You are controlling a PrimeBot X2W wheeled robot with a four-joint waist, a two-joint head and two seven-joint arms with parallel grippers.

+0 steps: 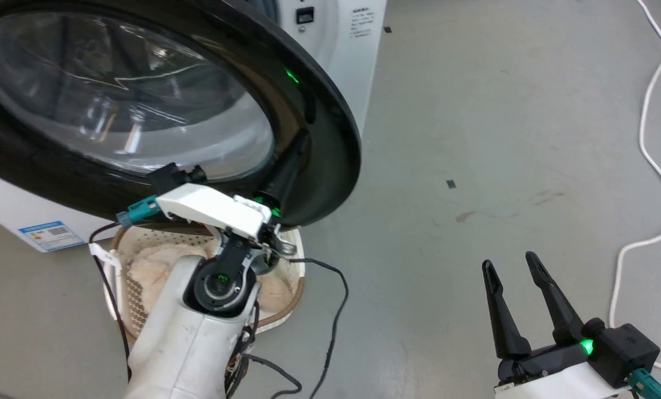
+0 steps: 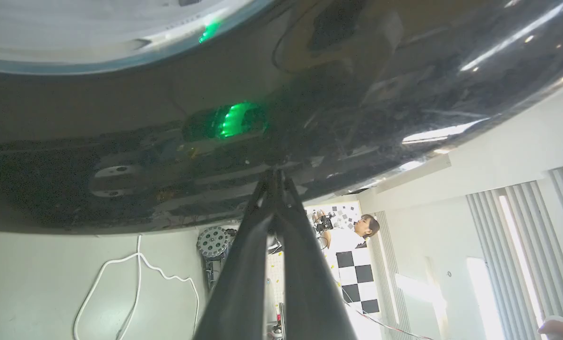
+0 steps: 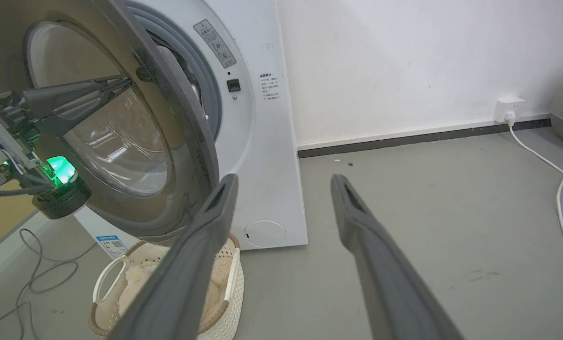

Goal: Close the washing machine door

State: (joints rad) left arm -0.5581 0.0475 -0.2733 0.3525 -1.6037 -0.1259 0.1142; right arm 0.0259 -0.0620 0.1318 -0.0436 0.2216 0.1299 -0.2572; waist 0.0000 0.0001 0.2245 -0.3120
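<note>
- Washing machine door [image 1: 325, 127], ajar, at 10 o'clock in the head view; swung out from the front of the washing machine [image 1: 358, 50], free edge toward 3 o'clock.
- Left gripper [image 1: 303, 141]: fingers together, nothing held, tips pressed on the glossy black rim at the door's 4 o'clock.
- Push through the tips square to the rim, toward the drum opening. Follow the door's arc to avoid sliding on the gloss. Finish with firm pressure near the latch socket [image 1: 304, 15], judged the seating point.
- Right gripper [image 1: 509, 261]: fingers apart, empty, at 5 o'clock in the head view, well apart from the door. Leave parked.
- Basket [image 1: 294, 260] of plush toys on the floor below the door, at 7 o'clock. Judged under the swing path; confirm clearance.
- Hard to make out: hinge side cut off at 9 o'clock; gasket [image 3: 201, 75] partly covered by the door in the right wrist view; exact contact spot lost among reflections in the left wrist view; basket partly covered by the left forearm.
</note>
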